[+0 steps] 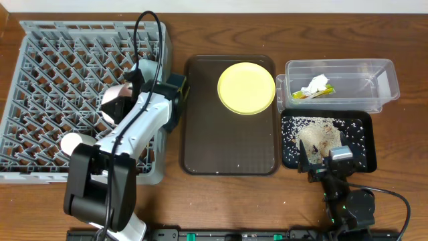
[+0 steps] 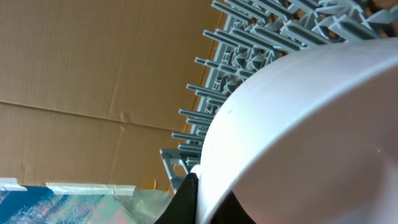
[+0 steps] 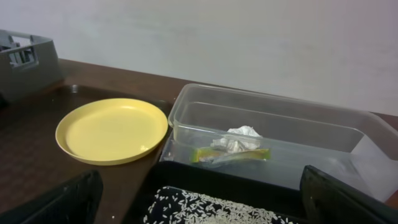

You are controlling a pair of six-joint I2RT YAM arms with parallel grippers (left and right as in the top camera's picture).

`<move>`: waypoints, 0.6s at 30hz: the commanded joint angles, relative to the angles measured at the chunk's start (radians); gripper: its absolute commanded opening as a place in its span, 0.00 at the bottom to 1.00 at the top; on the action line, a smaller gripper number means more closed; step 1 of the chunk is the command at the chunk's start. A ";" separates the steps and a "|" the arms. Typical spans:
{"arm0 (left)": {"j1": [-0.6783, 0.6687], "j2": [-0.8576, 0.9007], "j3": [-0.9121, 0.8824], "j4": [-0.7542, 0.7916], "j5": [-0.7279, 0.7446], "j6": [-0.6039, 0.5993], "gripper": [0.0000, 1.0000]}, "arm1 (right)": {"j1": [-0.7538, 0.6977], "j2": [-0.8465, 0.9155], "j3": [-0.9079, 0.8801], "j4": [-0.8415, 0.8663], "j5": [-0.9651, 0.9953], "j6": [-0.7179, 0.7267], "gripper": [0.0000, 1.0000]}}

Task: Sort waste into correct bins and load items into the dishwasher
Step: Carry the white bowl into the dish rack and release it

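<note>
Over the dish rack [image 1: 40, 60] at 9 o'clock, we see the left gripper [image 1: 126, 92] clamped on the white bowl [image 1: 112, 104]; at 4 o'clock, the right gripper [image 1: 325, 158], fingers apart, above the black tray [image 1: 361, 130].

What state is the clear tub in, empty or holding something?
Holding something: crumpled white paper and an orange-and-green wrapper lie inside the clear tub.
</note>
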 commanded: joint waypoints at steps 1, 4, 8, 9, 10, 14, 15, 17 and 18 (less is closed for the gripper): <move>-0.023 0.008 -0.003 -0.037 0.109 -0.065 0.08 | -0.010 -0.006 -0.004 -0.001 -0.003 0.012 0.99; -0.040 -0.005 -0.003 -0.076 0.134 -0.101 0.08 | -0.010 -0.006 -0.004 -0.001 -0.003 0.012 0.99; -0.042 -0.049 0.016 -0.105 0.259 -0.127 0.25 | -0.010 -0.006 -0.004 -0.001 -0.003 0.012 0.99; -0.042 -0.068 0.023 -0.109 0.298 -0.127 0.35 | -0.010 -0.006 -0.004 -0.001 -0.003 0.012 0.99; -0.042 -0.090 0.029 -0.110 0.335 -0.127 0.42 | -0.010 -0.006 -0.004 -0.001 -0.003 0.012 0.99; -0.042 -0.199 0.049 -0.117 0.488 -0.125 0.59 | -0.010 -0.006 -0.004 -0.001 -0.003 0.012 0.99; -0.042 -0.224 0.051 -0.117 0.526 -0.115 0.61 | -0.010 -0.006 -0.004 -0.001 -0.003 0.012 0.99; -0.042 -0.285 0.055 -0.116 0.618 -0.110 0.62 | -0.010 -0.006 -0.004 -0.001 -0.003 0.012 0.99; -0.042 -0.314 0.055 -0.116 0.662 -0.108 0.62 | -0.010 -0.006 -0.004 -0.001 -0.003 0.012 0.99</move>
